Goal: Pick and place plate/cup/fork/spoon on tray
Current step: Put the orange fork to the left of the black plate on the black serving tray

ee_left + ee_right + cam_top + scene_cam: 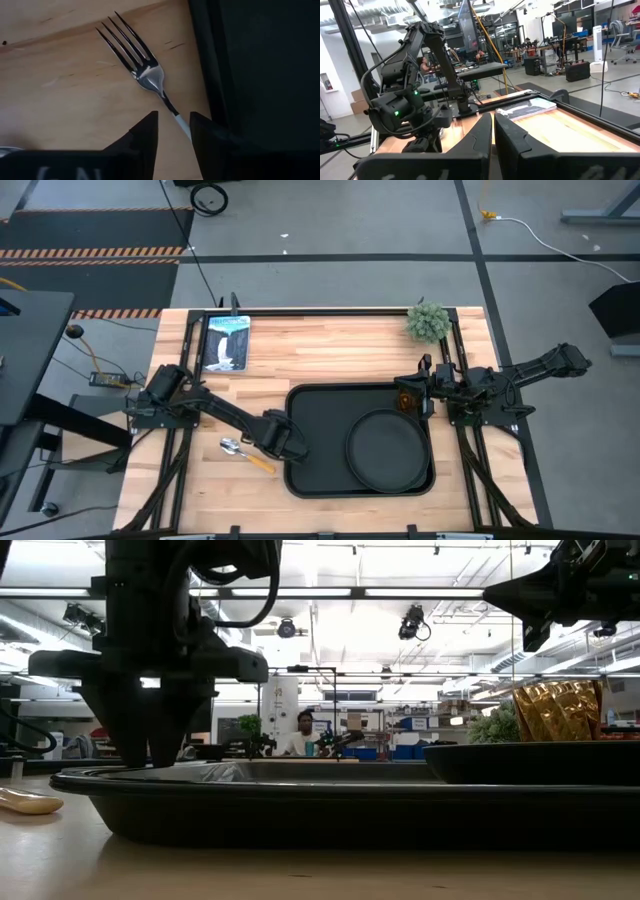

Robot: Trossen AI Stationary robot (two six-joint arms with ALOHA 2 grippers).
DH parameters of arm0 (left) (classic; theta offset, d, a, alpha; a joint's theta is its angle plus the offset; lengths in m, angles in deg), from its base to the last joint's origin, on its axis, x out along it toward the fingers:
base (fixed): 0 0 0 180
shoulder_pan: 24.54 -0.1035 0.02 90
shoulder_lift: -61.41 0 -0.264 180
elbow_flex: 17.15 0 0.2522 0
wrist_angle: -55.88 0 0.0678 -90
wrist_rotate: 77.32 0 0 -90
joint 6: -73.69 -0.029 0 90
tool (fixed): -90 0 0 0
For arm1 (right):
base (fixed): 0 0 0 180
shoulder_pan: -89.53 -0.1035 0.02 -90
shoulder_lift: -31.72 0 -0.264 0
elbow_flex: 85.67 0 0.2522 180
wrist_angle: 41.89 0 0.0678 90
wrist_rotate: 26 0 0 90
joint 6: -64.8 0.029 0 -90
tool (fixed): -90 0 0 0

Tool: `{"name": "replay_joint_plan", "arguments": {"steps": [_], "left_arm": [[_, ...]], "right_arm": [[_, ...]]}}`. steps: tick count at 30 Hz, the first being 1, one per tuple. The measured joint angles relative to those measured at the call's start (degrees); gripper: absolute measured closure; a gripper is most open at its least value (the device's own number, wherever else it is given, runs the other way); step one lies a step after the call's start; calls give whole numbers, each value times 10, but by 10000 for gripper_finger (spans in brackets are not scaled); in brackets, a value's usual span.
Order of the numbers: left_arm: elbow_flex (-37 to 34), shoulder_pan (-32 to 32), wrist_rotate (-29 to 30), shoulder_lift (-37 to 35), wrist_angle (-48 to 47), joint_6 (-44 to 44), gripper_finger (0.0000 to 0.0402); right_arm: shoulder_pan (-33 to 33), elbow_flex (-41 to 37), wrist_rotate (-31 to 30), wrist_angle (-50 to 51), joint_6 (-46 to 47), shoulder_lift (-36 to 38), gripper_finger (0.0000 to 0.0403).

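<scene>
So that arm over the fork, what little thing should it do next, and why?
Probably close its fingers. The left gripper is low beside the tray, its open fingers either side of the fork handle, which still lies on the wood. Pinching it comes before lifting it onto the tray, where the plate and cup already sit. The right gripper waits above the tray's far corner.
</scene>
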Motion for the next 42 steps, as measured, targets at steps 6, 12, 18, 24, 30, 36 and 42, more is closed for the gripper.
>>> {"name": "replay_joint_plan", "arguments": {"steps": [6, 12, 18, 24, 30, 36, 42], "left_arm": [[0, -4, 1, 5, -4, 7, 285], [2, -4, -12, 30, 1, 1, 285], [2, -4, -26, 29, 0, -10, 298], [2, -3, -41, 29, -3, -27, 362], [1, -4, -52, 29, -34, -35, 389], [-3, -10, -57, 22, -83, -37, 388], [4, -17, -11, -21, -112, -35, 388]], "right_arm": [[0, 0, 0, 0, 0, 0, 376], [0, 0, 0, 0, 0, 0, 376], [0, 0, 0, 0, 0, 0, 376], [0, 0, 0, 0, 0, 0, 376], [0, 0, 0, 0, 0, 0, 376], [0, 0, 0, 0, 0, 0, 376], [0, 0, 0, 0, 0, 0, 376]]}}
